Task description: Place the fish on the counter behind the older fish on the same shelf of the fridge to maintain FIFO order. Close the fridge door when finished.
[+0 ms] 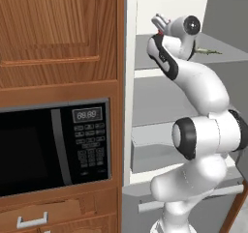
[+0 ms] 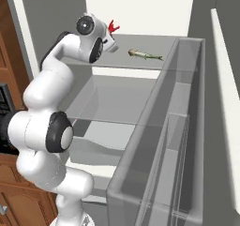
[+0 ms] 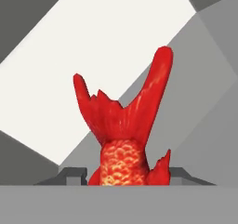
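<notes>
Red-orange and scaled, the fish (image 3: 128,139) sits close before the hand camera, forked tail spread upward, its body clamped between the two dark fingertips (image 3: 74,175) of the jaws (image 3: 125,177), which are held wide apart by it; from the right base view its red tail (image 2: 112,26) pokes out beside the wrist, above the upper shelf (image 2: 154,65) of the fridge (image 1: 140,130); on that same shelf lies the older fish (image 2: 145,55), a thin greenish-grey sliver, apart from the hand and further toward the open side; the fridge door (image 2: 225,103) stands open at the right, its see-through bins (image 2: 159,145) holding nothing visible; a black microwave (image 1: 53,145) sits in the brown wooden cabinets (image 1: 58,38) to the left of the fridge.
</notes>
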You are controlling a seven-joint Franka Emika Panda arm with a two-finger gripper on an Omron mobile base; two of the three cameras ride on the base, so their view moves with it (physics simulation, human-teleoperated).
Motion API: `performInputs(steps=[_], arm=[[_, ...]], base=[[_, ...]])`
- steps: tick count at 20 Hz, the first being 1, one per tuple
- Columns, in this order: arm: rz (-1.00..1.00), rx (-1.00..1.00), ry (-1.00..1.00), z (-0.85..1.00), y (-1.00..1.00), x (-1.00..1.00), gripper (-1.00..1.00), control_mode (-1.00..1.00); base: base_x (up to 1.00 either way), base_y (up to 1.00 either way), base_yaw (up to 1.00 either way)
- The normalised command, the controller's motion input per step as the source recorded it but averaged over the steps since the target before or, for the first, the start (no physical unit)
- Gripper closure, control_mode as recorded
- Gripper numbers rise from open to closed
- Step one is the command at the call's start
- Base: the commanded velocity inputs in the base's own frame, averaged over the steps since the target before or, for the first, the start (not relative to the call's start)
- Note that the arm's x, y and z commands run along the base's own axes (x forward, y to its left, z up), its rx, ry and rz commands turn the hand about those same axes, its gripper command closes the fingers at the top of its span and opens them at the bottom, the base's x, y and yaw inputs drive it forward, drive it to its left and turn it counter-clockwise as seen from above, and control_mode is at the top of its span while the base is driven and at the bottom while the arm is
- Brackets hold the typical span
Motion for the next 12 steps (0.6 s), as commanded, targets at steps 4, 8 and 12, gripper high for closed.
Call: performInputs(steps=[4, 8, 12], arm=[[0.00, 0.00, 0.00, -0.01, 0.00, 0.58, 1.00, -1.00], [0.00, 0.00, 0.01, -0.05, 0.00, 0.58, 1.00, -1.00], [0.00, 0.00, 0.02, -0.16, 0.00, 0.55, 1.00, -1.00]], base=[[0.00, 0.00, 0.00], [0.00, 0.00, 0.00], [0.00, 0.00, 0.00]])
